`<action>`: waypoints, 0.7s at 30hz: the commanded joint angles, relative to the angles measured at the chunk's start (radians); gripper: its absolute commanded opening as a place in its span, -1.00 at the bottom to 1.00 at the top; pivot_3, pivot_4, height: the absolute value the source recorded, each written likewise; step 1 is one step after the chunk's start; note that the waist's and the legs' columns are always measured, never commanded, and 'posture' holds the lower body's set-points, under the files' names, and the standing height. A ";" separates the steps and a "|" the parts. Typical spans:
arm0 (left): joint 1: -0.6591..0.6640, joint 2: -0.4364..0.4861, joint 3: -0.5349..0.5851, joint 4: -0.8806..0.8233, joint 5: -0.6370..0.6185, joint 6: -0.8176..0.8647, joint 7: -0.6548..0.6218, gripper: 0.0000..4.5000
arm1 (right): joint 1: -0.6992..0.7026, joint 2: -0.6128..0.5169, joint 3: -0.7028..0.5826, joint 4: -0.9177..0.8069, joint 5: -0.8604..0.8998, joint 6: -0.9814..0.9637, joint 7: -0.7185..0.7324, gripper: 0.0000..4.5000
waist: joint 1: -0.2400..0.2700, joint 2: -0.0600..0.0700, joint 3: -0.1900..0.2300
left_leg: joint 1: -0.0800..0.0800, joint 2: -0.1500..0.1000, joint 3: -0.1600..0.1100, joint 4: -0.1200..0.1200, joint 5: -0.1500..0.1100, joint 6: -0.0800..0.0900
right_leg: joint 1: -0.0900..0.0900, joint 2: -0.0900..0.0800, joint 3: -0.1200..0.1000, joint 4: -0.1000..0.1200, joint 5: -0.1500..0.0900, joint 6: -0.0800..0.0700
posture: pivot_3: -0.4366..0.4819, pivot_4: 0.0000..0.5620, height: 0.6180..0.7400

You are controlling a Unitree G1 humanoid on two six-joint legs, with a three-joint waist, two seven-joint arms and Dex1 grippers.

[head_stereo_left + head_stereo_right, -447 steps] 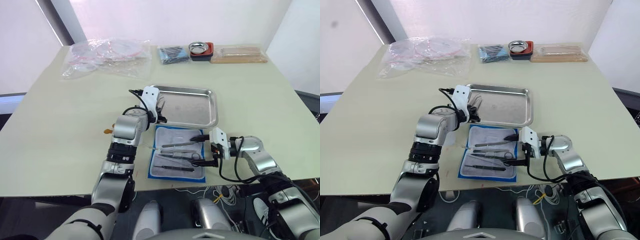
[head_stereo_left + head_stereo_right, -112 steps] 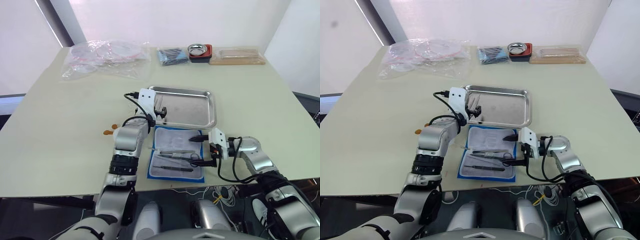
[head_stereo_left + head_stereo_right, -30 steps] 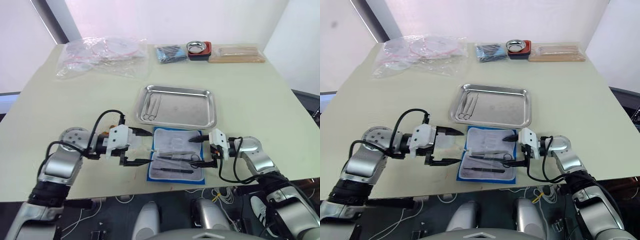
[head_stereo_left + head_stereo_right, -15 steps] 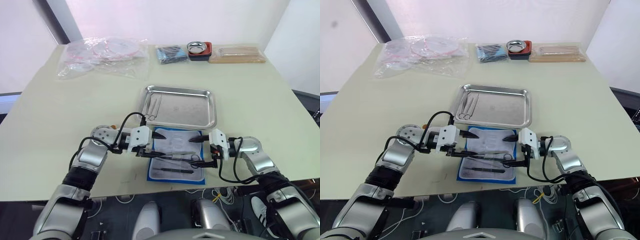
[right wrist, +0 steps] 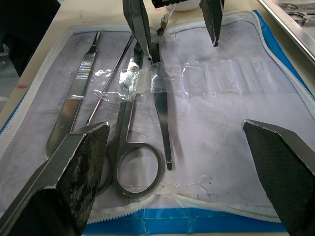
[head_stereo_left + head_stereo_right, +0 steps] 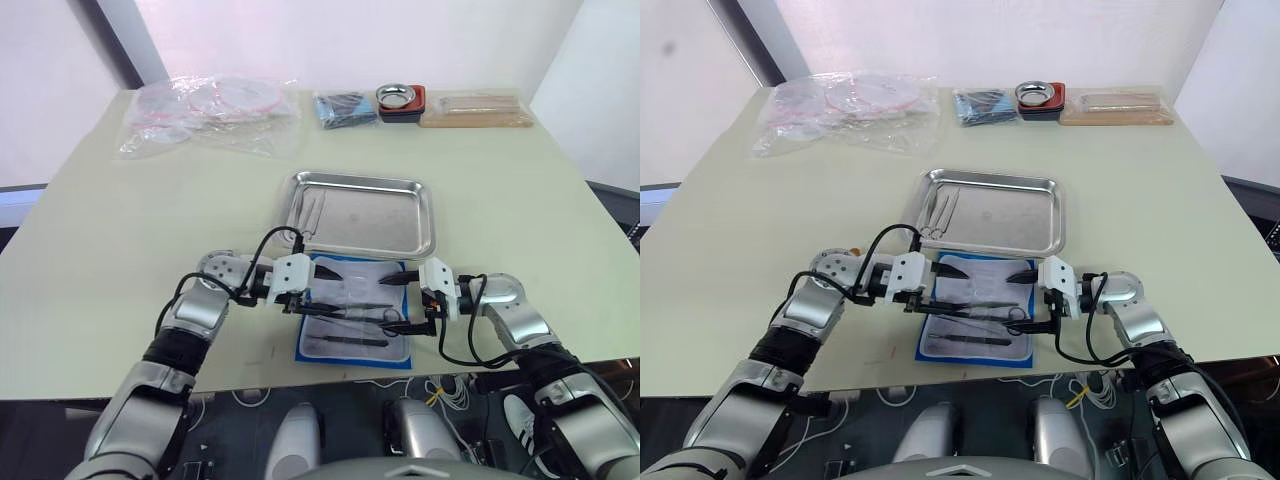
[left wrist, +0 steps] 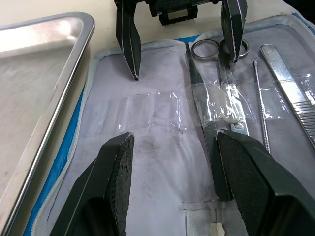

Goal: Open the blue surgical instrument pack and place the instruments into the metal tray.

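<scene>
Your left tool (image 6: 312, 287), fingers apart, hovers over the pack, the scissors (image 7: 216, 105) lying beyond its right finger; right tool (image 6: 404, 299) gapes empty opposite.

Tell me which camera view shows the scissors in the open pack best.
The right wrist view: the scissors lie close up, ring handles nearest, blades running under a clear plastic strap on the blue surgical instrument pack. The left wrist view shows them from the blade end, partly behind an end effector finger. The head views show them as a thin silver sliver.

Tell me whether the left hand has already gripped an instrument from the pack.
No. The left hand hovers open over the pack, its fingers clear of the scissors.
</scene>
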 commanded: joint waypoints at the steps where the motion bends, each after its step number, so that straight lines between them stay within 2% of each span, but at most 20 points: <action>1: -0.001 0.002 -0.026 0.003 0.013 0.004 -0.024 0.27 | 0.064 -0.034 0.052 0.134 -0.110 0.076 -0.040 1.00 | 0.000 0.000 0.000 | 0.000 0.000 0.000 0.000 0.000 0.000 | 0.000 0.000 0.000 0.000 0.000 0.000 | -0.05 -0.47 1.00; 20: -0.036 0.003 -0.060 0.058 0.048 0.008 -0.037 0.27 | 0.064 -0.026 0.054 0.133 -0.108 0.076 -0.049 1.00 | 0.000 0.001 -0.002 | 0.001 0.000 0.000 0.001 0.000 0.000 | 0.002 0.000 0.000 0.000 0.000 0.000 | -0.05 -0.47 1.00; 21: -0.038 0.004 -0.063 0.059 0.049 0.008 -0.042 0.15 | 0.064 -0.025 0.054 0.133 -0.108 0.076 -0.050 1.00 | 0.000 0.001 -0.002 | 0.001 0.000 0.000 0.001 0.000 0.000 | 0.003 0.000 0.000 0.000 0.000 0.000 | -0.05 -0.47 1.00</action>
